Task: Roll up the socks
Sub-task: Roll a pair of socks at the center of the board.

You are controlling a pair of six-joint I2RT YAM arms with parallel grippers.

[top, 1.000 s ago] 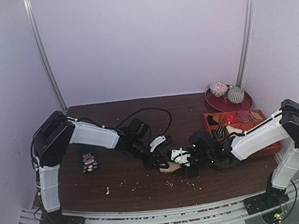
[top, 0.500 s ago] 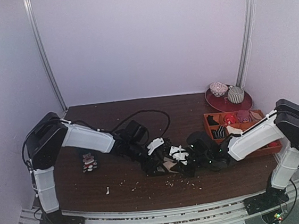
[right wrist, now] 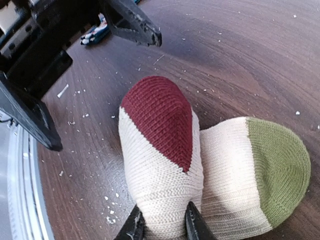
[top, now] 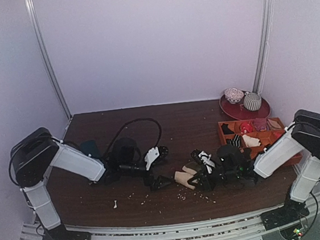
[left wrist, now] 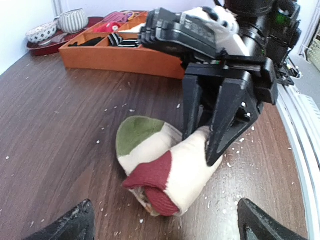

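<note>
The socks [top: 184,178] lie on the brown table as a rolled cream bundle with a dark-red end [right wrist: 160,112] and a green end [right wrist: 280,167]. In the left wrist view the socks [left wrist: 167,167] lie just ahead. My right gripper [right wrist: 164,227] is shut on the cream part of the roll, one finger on each side. It also shows in the top view as my right gripper [top: 203,177] and from the left wrist as the right gripper [left wrist: 205,142]. My left gripper [top: 159,169] stands wide open a little left of the roll, touching nothing; from its own wrist camera the left gripper [left wrist: 166,227] shows only its fingertips.
An orange tray [top: 287,161] with other sock bundles stands at the right. Behind it a red plate [top: 260,111] carries two small bowls. A small dark sock [top: 88,148] lies by the left arm. White crumbs [top: 185,196] dot the table and a black cable [top: 134,122] loops above the left arm.
My left gripper has let go of the roll, opened wide and drawn back to the left. My right gripper has closed on the socks and shifted slightly right.
</note>
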